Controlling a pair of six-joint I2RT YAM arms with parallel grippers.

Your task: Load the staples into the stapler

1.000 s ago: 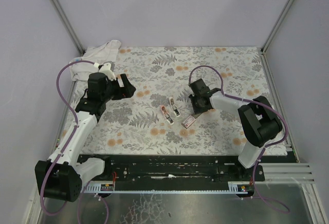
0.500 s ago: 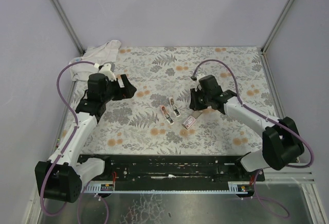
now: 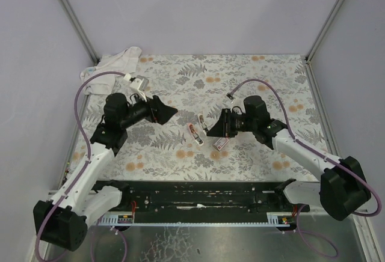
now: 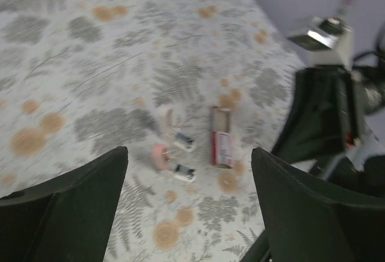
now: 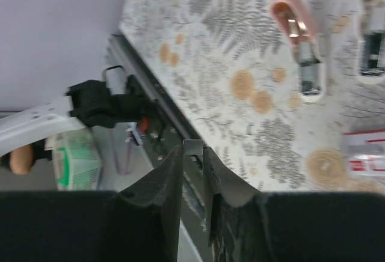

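Observation:
The red-pink staple box [image 3: 220, 143] lies on the floral cloth with its pale tray slid partly out; it also shows in the left wrist view [image 4: 221, 146] and at the right edge of the right wrist view [image 5: 366, 154]. Left of it lie a pink bar [image 3: 192, 132] and a cream bar [image 3: 203, 124] with metal ends, two opened staplers. My right gripper [image 3: 212, 131] hovers just right of them, shut on a small grey metal strip of staples [image 5: 193, 147]. My left gripper [image 3: 171, 112] is open and empty, left of the bars and above the cloth.
A crumpled white cloth [image 3: 114, 67] lies at the back left corner. The black rail [image 3: 192, 193] runs along the table's near edge. Metal frame posts stand at the back corners.
My right gripper has swung left from over the staple box to beside the two bars. My left gripper has moved right and up toward the middle, still open.

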